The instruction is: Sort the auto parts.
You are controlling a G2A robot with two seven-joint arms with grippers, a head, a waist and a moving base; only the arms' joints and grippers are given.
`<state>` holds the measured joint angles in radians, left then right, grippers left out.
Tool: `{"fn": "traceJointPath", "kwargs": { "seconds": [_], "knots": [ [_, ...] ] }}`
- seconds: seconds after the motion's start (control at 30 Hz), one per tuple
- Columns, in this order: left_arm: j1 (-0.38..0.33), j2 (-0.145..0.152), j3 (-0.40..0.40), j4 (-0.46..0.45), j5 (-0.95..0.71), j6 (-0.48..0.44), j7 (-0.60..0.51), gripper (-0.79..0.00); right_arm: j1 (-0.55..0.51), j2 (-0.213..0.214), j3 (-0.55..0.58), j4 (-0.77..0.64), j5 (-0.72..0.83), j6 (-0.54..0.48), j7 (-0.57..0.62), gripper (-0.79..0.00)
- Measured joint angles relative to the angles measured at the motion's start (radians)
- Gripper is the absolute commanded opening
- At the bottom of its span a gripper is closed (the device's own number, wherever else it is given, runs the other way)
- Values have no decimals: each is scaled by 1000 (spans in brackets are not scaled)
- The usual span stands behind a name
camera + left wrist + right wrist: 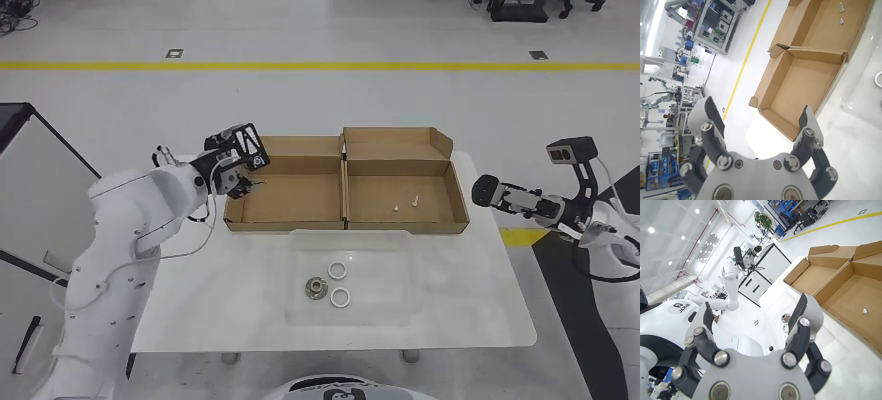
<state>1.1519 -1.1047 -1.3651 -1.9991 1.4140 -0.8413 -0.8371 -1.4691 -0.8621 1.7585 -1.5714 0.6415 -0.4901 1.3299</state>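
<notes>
My left gripper [759,108] hangs open and empty at the worktop's [480,300] far left corner, beside the outer end of the left cardboard box [800,79]. My right gripper [755,302], also open and empty, sits off the worktop's right edge. Two bolts [397,208] lie in the right box [455,195]. Two white rings [338,270] and a metal hub [316,289] wait in the clear tray [385,290] near the front edge. Likely risk (my judgement): swinging toward the tray, I clip the light box and shove it.
</notes>
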Motion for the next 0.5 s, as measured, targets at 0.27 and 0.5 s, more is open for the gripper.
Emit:
{"fn": "traceJointPath", "kwargs": {
  "seconds": [0.27, 0.5],
  "knots": [
    [-188, -12, 163, 95, -89, -63, -82, 0, 0, 0, 0, 0, 0, 0, 0, 0],
    [-296, -8, 338, 148, -142, -16, -127, 0, 0, 0, 0, 0, 0, 0, 0, 0]
  ]
}}
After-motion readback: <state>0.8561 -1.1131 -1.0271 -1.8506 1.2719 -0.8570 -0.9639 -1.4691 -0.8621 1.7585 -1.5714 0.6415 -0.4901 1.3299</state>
